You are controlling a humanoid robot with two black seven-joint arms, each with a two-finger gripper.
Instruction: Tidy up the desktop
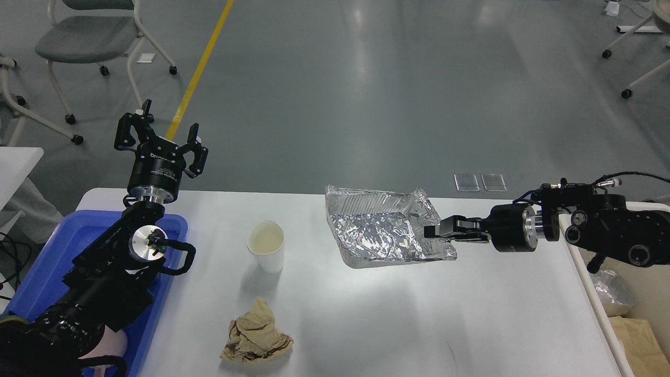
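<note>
The white desktop (pixel 419 314) fills the lower view. My right gripper (pixel 435 231) comes in from the right and is shut on the right edge of a crumpled silver foil tray (pixel 377 230), which hangs over the desktop's middle rear. A white paper cup (pixel 267 246) stands upright left of the foil tray. A crumpled brown paper napkin (pixel 256 335) lies near the front edge. My left gripper (pixel 157 133) is open and empty, raised above the desktop's rear left corner.
A blue plastic tray (pixel 42 267) sits at the left edge, partly under my left arm. A cream bin (pixel 623 309) holding foil and brown paper stands off the right edge. Chairs stand on the floor behind.
</note>
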